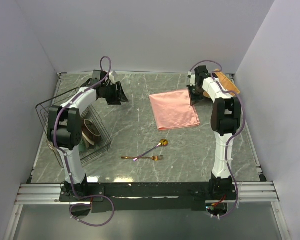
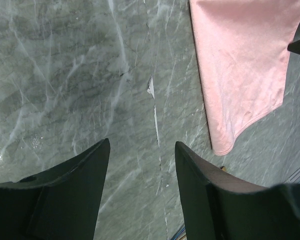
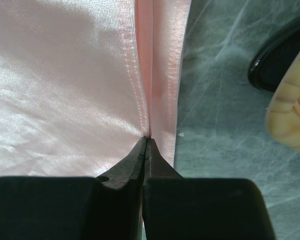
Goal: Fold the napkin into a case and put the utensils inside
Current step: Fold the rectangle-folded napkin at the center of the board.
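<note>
On my overhead feed, the grey-green marbled desk [image 1: 140, 142] carries a black wire rack [image 1: 44, 106] at its left edge, with brownish crockery [image 1: 92, 131] sitting inside. In the far right corner I see an orange-tan woven mat [image 1: 230, 83]. Pale walls [image 1: 140, 35] close in three sides.

1. Left arm [image 1: 74, 162] rises from its base, bends at the elbow and reaches forward, with the wrist tipped down toward the table
2. Left gripper [image 2: 142, 146] is open: its two dark fingers [image 2: 75, 170] stand wide apart, tips pointing ahead and down
3. Right arm [image 1: 220, 150] stands upright from its base, folds at the elbow and stretches forward, angled slightly inward
4. Right gripper [image 3: 146, 141] is pressed closed, fingertips meeting on a raised fold of the napkin [image 3: 65, 75], which is pinched right at the jaw tips
</note>
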`<action>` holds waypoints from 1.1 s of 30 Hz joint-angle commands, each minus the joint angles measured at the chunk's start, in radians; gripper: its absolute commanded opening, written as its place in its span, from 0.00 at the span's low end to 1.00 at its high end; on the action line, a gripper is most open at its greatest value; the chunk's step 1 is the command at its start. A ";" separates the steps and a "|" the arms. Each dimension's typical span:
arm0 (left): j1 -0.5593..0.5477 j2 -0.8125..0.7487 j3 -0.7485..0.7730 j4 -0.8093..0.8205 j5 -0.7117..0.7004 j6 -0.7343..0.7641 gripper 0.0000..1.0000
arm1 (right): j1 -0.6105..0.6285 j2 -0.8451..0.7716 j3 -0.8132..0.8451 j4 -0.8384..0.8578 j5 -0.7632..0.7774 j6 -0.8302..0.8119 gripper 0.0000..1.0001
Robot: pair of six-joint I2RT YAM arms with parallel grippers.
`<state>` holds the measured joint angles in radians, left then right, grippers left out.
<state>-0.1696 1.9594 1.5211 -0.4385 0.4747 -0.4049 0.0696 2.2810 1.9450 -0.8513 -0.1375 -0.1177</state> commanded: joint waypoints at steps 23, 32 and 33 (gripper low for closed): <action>-0.203 0.090 0.028 0.179 0.022 -0.135 0.67 | -0.036 -0.029 0.028 0.029 0.050 -0.014 0.24; -0.287 0.248 0.076 0.308 0.018 -0.304 0.62 | -0.037 -0.009 0.022 0.037 0.049 0.003 0.30; -0.292 0.260 0.085 0.316 0.015 -0.308 0.58 | -0.034 -0.012 0.016 0.035 0.044 0.003 0.30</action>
<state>-0.4561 2.1803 1.5478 -0.2207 0.4805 -0.6182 0.0410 2.2814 1.9503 -0.8444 -0.1009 -0.1261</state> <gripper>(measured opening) 0.624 0.294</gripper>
